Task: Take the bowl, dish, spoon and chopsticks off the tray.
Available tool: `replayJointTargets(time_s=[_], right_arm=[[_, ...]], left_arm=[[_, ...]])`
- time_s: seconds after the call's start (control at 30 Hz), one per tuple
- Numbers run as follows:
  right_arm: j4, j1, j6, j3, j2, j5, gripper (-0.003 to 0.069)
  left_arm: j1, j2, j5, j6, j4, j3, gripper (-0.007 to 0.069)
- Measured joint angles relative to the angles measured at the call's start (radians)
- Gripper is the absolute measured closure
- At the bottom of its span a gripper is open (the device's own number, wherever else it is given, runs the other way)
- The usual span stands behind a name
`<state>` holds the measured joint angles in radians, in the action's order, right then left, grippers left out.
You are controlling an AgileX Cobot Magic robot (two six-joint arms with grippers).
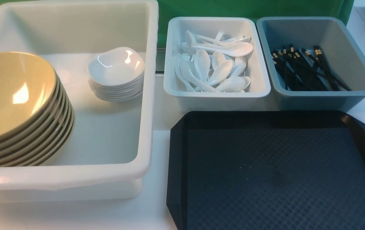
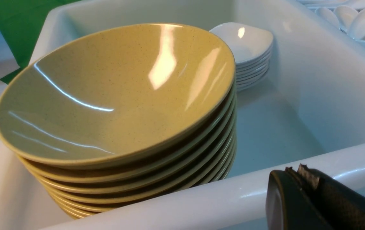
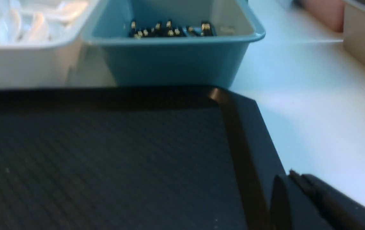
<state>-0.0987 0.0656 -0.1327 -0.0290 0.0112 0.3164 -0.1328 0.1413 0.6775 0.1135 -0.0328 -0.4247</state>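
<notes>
The black tray [image 1: 265, 179] lies at the front right with nothing on it; its corner shows in the right wrist view as tray [image 3: 105, 159]. A tan bowl [image 1: 6, 92] tops a stack of several in the large white tub [image 1: 73, 179]. Beside it a white dish [image 1: 116, 67] tops another stack. White spoons [image 1: 214, 64] fill the small white tub, and black chopsticks [image 1: 304, 70] lie in the blue-grey tub. My left gripper [image 2: 294, 171] is shut and empty, just outside the big tub's rim [image 2: 201, 198] near the bowl [image 2: 105, 95]. By the tray's right edge, my right gripper [image 3: 292, 175] is shut and empty.
The small white tub [image 1: 217, 95] and the blue-grey tub [image 1: 329, 99] stand side by side directly behind the tray. A green backdrop [image 1: 249, 8] rises behind them. White tabletop [image 3: 313, 111] runs to the right of the tray. Neither arm shows in the front view.
</notes>
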Motion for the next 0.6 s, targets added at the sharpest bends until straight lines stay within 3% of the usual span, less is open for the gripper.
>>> replayJointTargets(time_s=[0.6], right_arm=[[-0.002, -0.035, 0.02, 0.0, 0.0, 0.002, 0.0608]], left_arm=[[0.0, 0.0, 0.0, 0.0, 0.0, 0.0, 0.0636]])
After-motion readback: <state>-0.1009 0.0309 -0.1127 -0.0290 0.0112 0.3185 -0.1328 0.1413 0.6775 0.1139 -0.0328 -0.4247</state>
